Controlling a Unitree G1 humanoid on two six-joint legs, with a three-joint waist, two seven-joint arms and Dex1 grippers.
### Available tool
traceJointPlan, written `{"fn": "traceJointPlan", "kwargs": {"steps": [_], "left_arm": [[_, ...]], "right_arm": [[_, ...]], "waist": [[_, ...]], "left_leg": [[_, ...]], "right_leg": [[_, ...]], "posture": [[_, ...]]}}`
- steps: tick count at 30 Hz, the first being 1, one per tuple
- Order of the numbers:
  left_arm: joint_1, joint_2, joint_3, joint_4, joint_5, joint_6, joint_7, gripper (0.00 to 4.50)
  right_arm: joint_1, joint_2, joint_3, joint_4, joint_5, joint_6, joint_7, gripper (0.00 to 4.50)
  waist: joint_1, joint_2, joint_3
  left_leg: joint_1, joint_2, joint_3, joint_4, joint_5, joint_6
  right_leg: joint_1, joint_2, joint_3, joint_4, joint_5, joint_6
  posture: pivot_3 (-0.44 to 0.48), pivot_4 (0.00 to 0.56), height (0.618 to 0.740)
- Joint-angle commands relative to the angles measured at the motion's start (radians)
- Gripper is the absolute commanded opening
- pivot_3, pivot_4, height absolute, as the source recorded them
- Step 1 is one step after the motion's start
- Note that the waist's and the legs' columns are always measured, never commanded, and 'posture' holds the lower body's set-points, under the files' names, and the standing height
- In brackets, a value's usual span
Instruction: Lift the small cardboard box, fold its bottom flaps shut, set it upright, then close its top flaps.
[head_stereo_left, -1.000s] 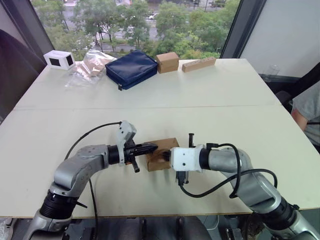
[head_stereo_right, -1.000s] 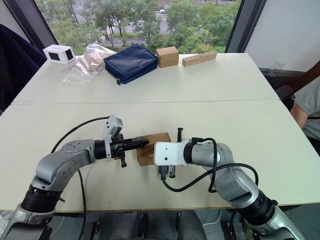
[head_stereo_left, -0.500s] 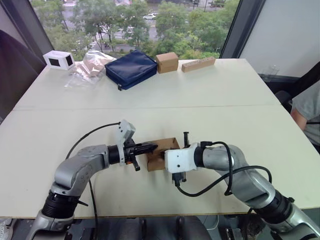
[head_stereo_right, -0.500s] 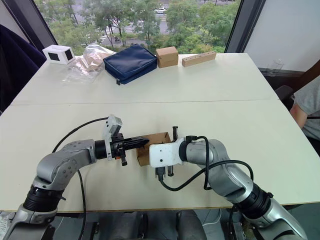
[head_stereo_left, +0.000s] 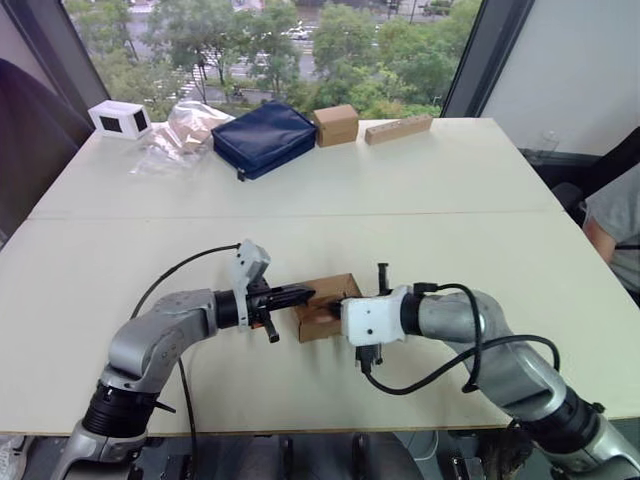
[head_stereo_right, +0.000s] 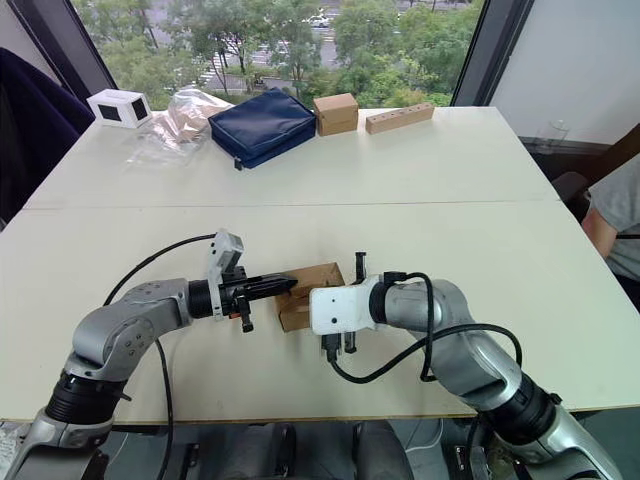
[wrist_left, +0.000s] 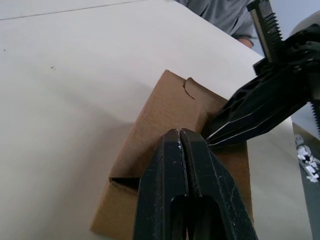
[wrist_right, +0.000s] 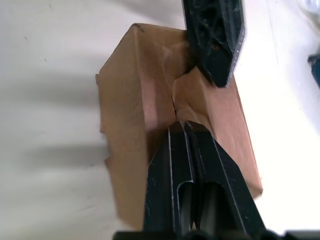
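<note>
The small cardboard box (head_stereo_left: 322, 308) sits near the table's front edge, between my two grippers. My left gripper (head_stereo_left: 306, 293) is shut, and its tip presses on the box's upper left side. My right gripper (wrist_right: 184, 125) is also shut. Its tip pushes from the right into flaps (wrist_right: 192, 97) that are folded inward and meet at a seam. I cannot tell whether these are the top flaps or the bottom flaps. In the left wrist view my left fingertips (wrist_left: 180, 134) lie on the box (wrist_left: 165, 112), with the right gripper's fingers (wrist_left: 260, 107) just beyond. A gap shows at one box corner (wrist_left: 122, 181).
Along the table's far edge lie a white box (head_stereo_left: 119, 118), a clear plastic bag (head_stereo_left: 180, 130), a navy pouch (head_stereo_left: 263, 137), a squarer tan box (head_stereo_left: 335, 124) and a long wooden block (head_stereo_left: 398, 128). A person (head_stereo_left: 615, 220) sits at the right edge.
My right arm edged left against the box half a second ago, then drew back slightly to the right. The left gripper and the box have barely moved.
</note>
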Motion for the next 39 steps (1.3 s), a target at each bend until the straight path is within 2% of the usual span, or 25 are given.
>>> {"fn": "traceJointPlan", "kwargs": {"steps": [1,5,8,13,25,39], "left_arm": [[-0.017,0.026,0.044,-0.016,-0.023,0.019,-0.004,0.03],[-0.037,0.05,0.075,-0.049,-0.058,0.044,-0.012,0.03],[-0.043,0.072,0.078,-0.076,-0.073,0.059,-0.02,0.03],[-0.04,0.065,0.075,-0.082,-0.067,0.054,-0.003,0.03],[-0.035,0.047,0.07,-0.109,-0.076,0.059,0.018,0.03],[-0.018,0.033,-0.029,-0.078,0.027,-0.022,-0.006,0.03]], "right_arm": [[0.021,0.042,-0.146,-0.121,0.195,0.08,0.024,0.0],[0.015,0.026,-0.204,-0.117,0.257,0.108,0.002,0.0],[0.0,-0.033,-0.178,-0.047,0.203,0.042,-0.018,0.0],[-0.024,-0.048,-0.109,-0.018,0.188,-0.003,-0.027,0.0],[-0.069,0.009,0.003,0.063,0.119,0.019,-0.108,0.0],[-0.042,0.026,0.017,0.01,0.165,0.16,-0.117,0.0]], "waist": [[-0.001,0.0,0.0],[-0.004,0.0,0.0],[-0.002,0.0,0.001],[-0.003,0.0,0.001],[-0.003,0.0,0.001],[-0.002,0.0,0.001]], "left_leg": [[0.0,0.001,0.0,0.0,0.0,0.0],[0.0,0.001,0.0,-0.001,0.0,0.0],[-0.001,0.001,0.0,-0.001,0.0,0.0],[-0.001,0.001,0.0,-0.001,0.0,0.0],[-0.001,0.001,0.001,-0.001,0.0,0.0],[-0.002,0.001,0.001,-0.001,0.0,0.0]], "right_leg": [[0.0,0.0,0.0,0.0,0.0,0.0],[-0.001,0.0,0.0,0.0,0.0,0.0],[-0.002,0.0,0.0,0.0,0.0,0.0],[-0.002,0.0,0.0,0.0,0.0,0.0],[-0.003,0.0,0.0,0.0,0.0,0.0],[-0.003,0.001,0.0,0.0,0.0,0.0]], "posture": [[0.0,0.15,0.74],[0.0,0.15,0.74],[0.0,0.15,0.74],[0.0,0.15,0.74],[0.0,0.15,0.74],[0.0,0.15,0.74]]}}
